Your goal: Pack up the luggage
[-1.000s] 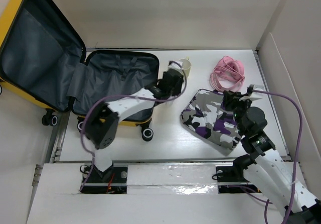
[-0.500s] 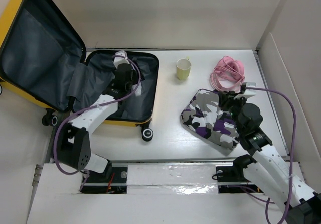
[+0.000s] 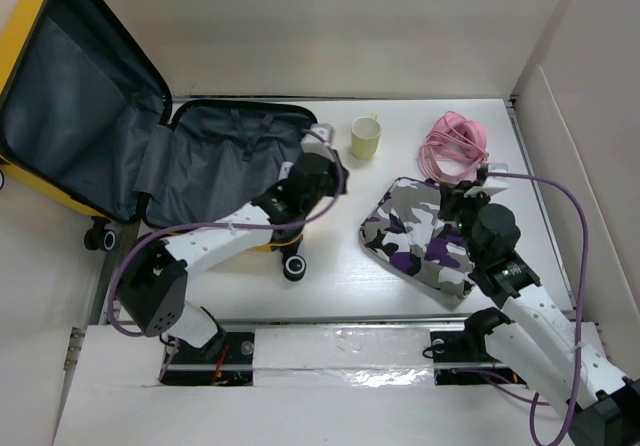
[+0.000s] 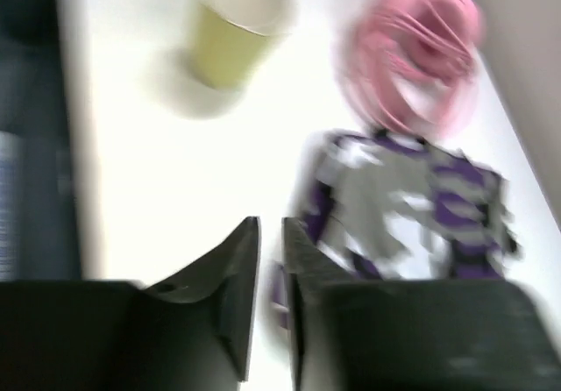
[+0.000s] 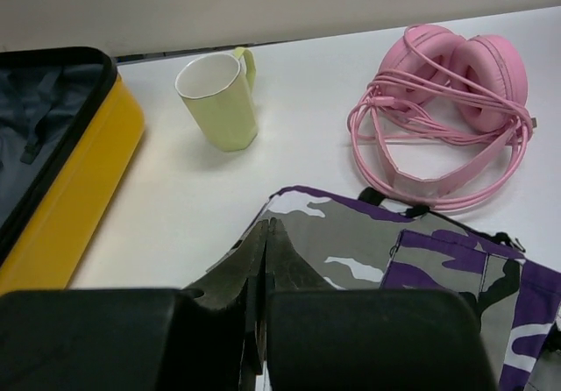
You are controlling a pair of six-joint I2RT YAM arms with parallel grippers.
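The luggage [image 3: 80,96], a small yellow suitcase with dark grey lining, lies open at the left, its lid propped up; its yellow wall [image 5: 79,189] shows in the right wrist view. My left gripper [image 3: 336,174] hovers at the suitcase's right edge, pointing toward the cup. In its blurred wrist view [image 4: 270,224] the fingers are nearly together with nothing between them. My right gripper [image 3: 456,198] is shut and empty [image 5: 267,224], high above the far edge of the camouflage pouch [image 5: 394,242].
A pale green cup [image 3: 365,138] stands upright right of the suitcase. Pink headphones with coiled cable [image 3: 455,144] lie at the back right. The white-purple-black pouch [image 3: 425,236] lies flat mid-right. White walls box in the table.
My left arm swung from near the cup to over the suitcase interior, then back right to the suitcase's right edge. My right arm shifted only slightly.
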